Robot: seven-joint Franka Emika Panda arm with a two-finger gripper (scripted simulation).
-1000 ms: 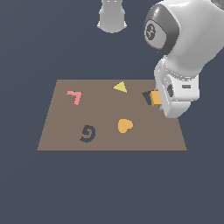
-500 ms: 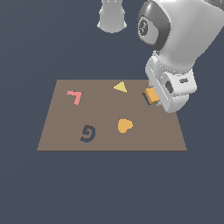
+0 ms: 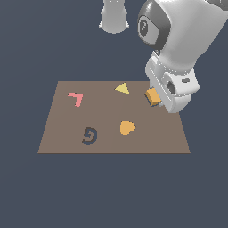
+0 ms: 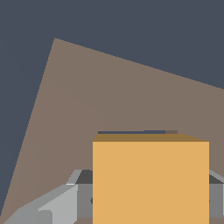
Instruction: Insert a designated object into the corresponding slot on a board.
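The flat brown board (image 3: 67, 133) lies in the middle of the exterior view. My gripper (image 3: 153, 99) is shut on the orange square block (image 3: 152, 95) and holds it over the board's far part, at the exterior view's right. In the wrist view the block (image 4: 151, 179) fills the foreground between my grey fingers (image 4: 61, 201). Only a thin dark strip of the square slot (image 4: 131, 131) shows just past the block's edge. The block and my hand hide the rest of the slot.
On the board are a yellow triangle (image 3: 122, 88), an orange heart (image 3: 127, 128), a pink angled shape (image 3: 76, 98) and a dark spiral mark (image 3: 89, 136). The arm's grey base (image 3: 114, 15) stands beyond the board. Dark floor surrounds the board.
My arm has shifted a little toward the exterior view's left and upward with the orange block held. Most of that shift came early; it has barely moved since.
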